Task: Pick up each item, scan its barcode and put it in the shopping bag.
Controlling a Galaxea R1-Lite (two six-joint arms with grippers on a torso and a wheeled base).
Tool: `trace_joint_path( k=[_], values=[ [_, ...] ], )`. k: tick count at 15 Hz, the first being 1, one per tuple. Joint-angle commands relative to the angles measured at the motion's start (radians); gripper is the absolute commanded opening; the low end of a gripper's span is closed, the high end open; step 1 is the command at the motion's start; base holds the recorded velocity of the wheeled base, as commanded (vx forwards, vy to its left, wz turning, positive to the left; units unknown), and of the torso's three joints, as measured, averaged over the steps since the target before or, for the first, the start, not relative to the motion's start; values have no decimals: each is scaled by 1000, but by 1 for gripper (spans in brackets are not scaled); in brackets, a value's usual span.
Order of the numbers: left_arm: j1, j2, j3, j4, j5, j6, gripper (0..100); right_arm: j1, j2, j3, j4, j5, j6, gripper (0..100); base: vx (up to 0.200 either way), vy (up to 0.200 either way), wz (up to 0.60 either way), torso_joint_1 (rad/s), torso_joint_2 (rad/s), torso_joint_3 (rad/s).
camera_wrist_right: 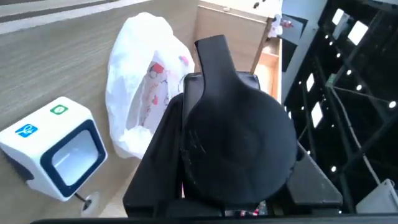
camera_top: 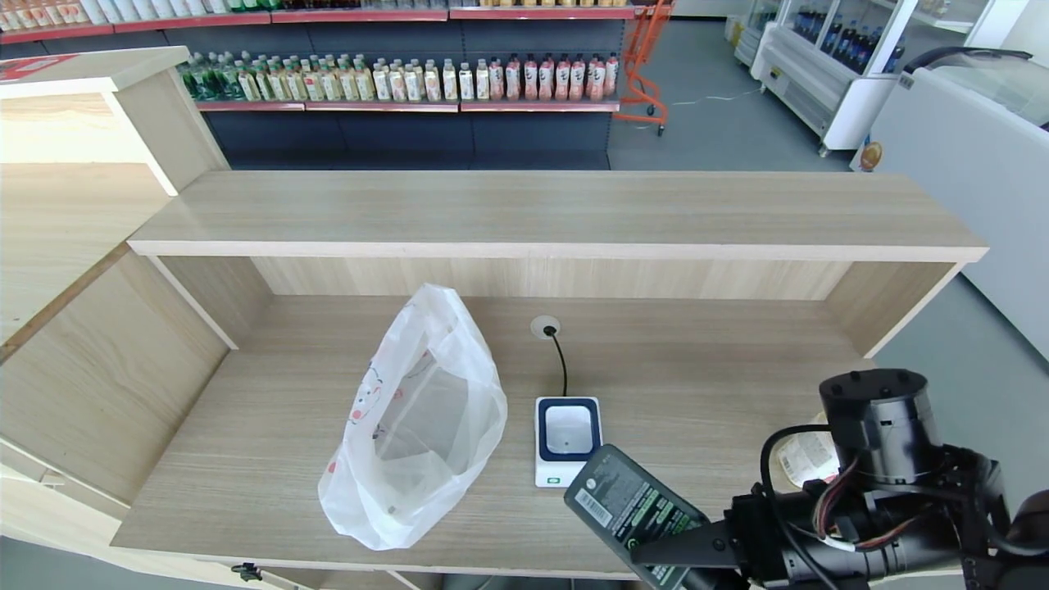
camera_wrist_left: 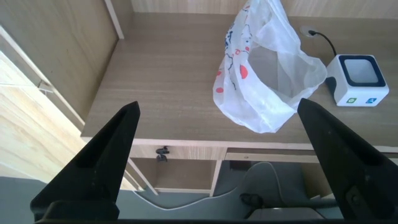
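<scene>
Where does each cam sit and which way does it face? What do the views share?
Head: high on the robot, facing forward and down over the counter; the right gripper shows at lower right, shut on a dark package.
Left wrist: above the counter's near edge, facing down at it; the left gripper frames the view, fingers spread with nothing between them.
Right wrist: just behind the held package, facing the counter top past it.
Shared: all three see the shopping bag and the scanner.
</scene>
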Motion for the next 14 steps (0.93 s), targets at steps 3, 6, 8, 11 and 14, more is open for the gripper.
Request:
trace_joint_path(
  k=[3, 6, 8, 11, 14],
  values=[
    [0, 0, 0, -1, 0, 0, 100, 72, -15, -11, -59, 28, -6, 0, 0, 0, 0, 0, 0, 0],
    [0, 0, 0, -1, 0, 0, 100, 107, -33, -10, -96, 30, -9, 0, 0, 0, 0, 0, 0, 0],
    [0, 0, 0, -1, 0, 0, 100, 113, -47, -5, -101, 30, -17, 0, 0, 0, 0, 0, 0, 0],
    [0, 0, 0, -1, 0, 0, 100, 114, -55, 1, -101, 31, -36, 0, 0, 0, 0, 0, 0, 0],
    [0, 0, 0, -1, 0, 0, 100, 118, -53, 1, -98, 42, -45, 0, 0, 0, 0, 0, 0, 0]
  ],
)
